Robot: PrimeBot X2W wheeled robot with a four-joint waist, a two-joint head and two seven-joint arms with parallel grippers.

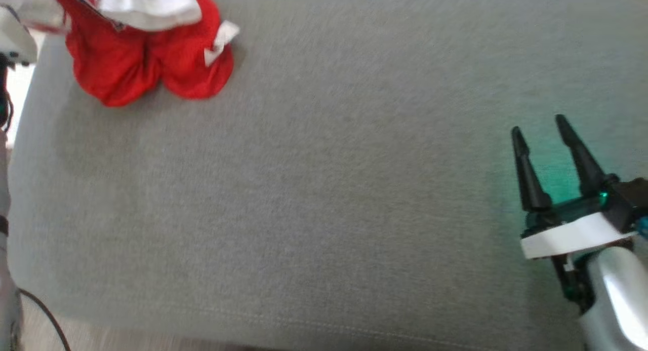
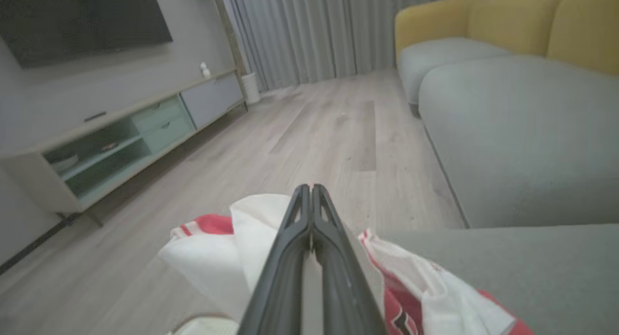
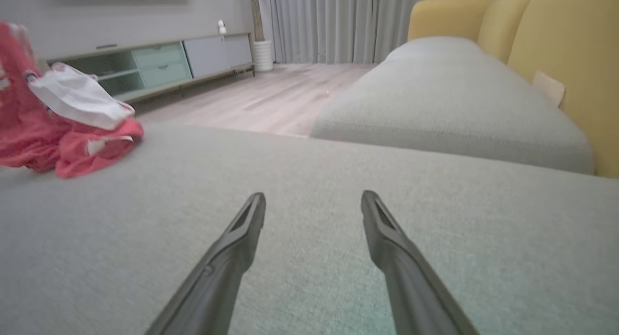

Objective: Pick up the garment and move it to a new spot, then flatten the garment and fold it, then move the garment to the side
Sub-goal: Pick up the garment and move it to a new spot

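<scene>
Left jaws clamped shut on the red-and-white garment (image 1: 147, 62), bunched at the grey cushion's (image 1: 324, 214) far-left corner. Lift clear before carrying toward the bare middle, no dragging. Right jaws spread wide, empty, near right, out of the path. Just past that edge, wooden floor (image 2: 314, 132), cable (image 1: 45, 315) below

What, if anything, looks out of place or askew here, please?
The red and white garment sits crumpled in a heap at the far left corner of the grey sofa cushion, not spread flat.
</scene>
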